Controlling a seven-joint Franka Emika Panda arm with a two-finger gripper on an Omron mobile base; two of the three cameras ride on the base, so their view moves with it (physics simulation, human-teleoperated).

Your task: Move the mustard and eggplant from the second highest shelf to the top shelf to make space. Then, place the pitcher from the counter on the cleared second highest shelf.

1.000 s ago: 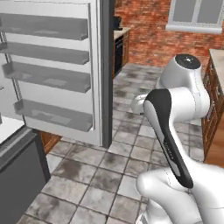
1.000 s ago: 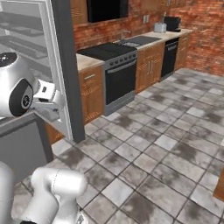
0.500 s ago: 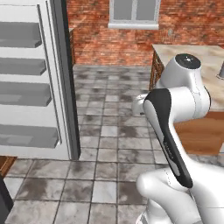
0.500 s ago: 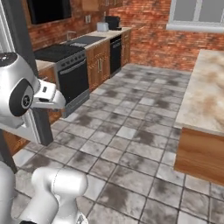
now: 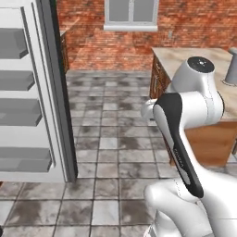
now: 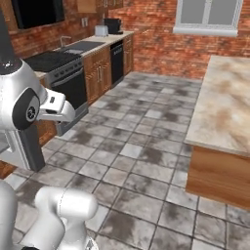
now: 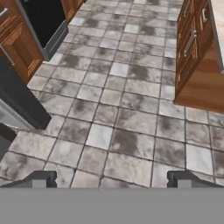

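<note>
Left base view: fridge door [image 5: 32, 97] stands open at the left, four grey door shelves [image 5: 18, 113] on its inner face, all bare. Arm [image 5: 190, 102] folded up in the foreground. Behind it, to the right, a beige marbled bench [image 5: 194, 58] over brown cabinets; at the far right edge a grey upright shape [image 5: 231, 69] stands on it, cropped, too little visible to name as the pitcher. Mustard, eggplant and the fridge's inner glass shelves lie outside this framing.

Right base view: same bench [image 6: 222, 105] runs along the right, its visible top bare. Stove [image 6: 53, 66] and sink run along the far left wall; dark appliance [image 6: 112, 24] at the far corner. Tiled floor [image 6: 141, 161] between.

Hand view: fingers [image 7: 109, 179] spread as wide as they go, tips well apart, nothing between them. They point down at floor tiles [image 7: 122, 118]. Bench cabinets [image 7: 197, 65] upper right, stove front [image 7: 43, 22] upper left.

Judgement: fridge interior sits off to the left of the arm, bench to its right; nothing of the task is yet within reach of the fingers.

No labels or writing legible anywhere.
</note>
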